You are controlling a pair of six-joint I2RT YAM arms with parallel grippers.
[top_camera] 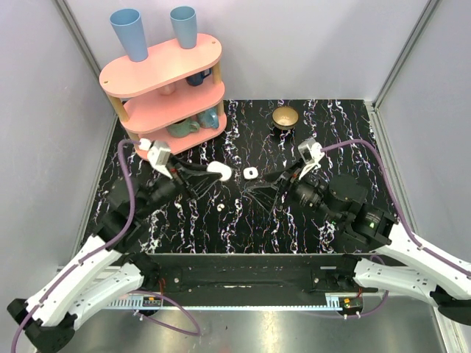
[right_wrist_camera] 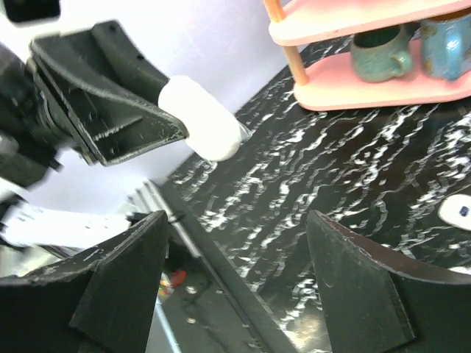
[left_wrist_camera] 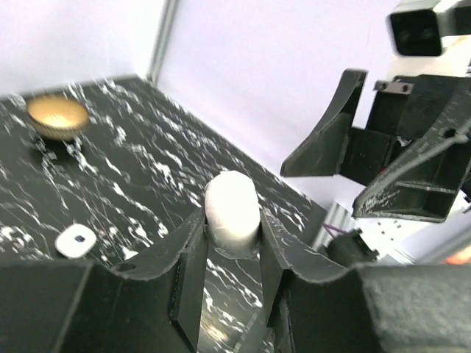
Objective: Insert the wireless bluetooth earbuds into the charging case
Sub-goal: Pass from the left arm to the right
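Since the left gripper (left_wrist_camera: pixel 232 224) is clenched on one end of the case (left_wrist_camera: pixel 231 197), the other rounded end sticks out free past the fingertips. My read is that's deliberate, so the other arm can get at it. Case is off the table (top_camera: pixel 331 147), held in the air nearer the arm bases than the gold bowl (top_camera: pixel 285 116) and off to the bowl's left in the top view. Right gripper (right_wrist_camera: pixel 235 224) is released, jaws wide with nothing between them, facing that free end, near it but apart. It looks staged to take the free end or flip the lid; can't say which. Long axis of the case runs along the left fingers, roughly left-right across the table. The rounded tip points toward the right gripper and, in the right wrist view, tilts a bit down toward the table. No seam or hinge visible, so can't tell which end is the lid or whether it's cracked open. One flat white earbud (top_camera: pixel 250 173), by the look of it, lies on the table nearer the arm bases than the bowl, just past the case tip, untouched. A smaller white blob (top_camera: pixel 223 207) farther from the bowl may be the other; too small to tell. Neither is in the case yet.
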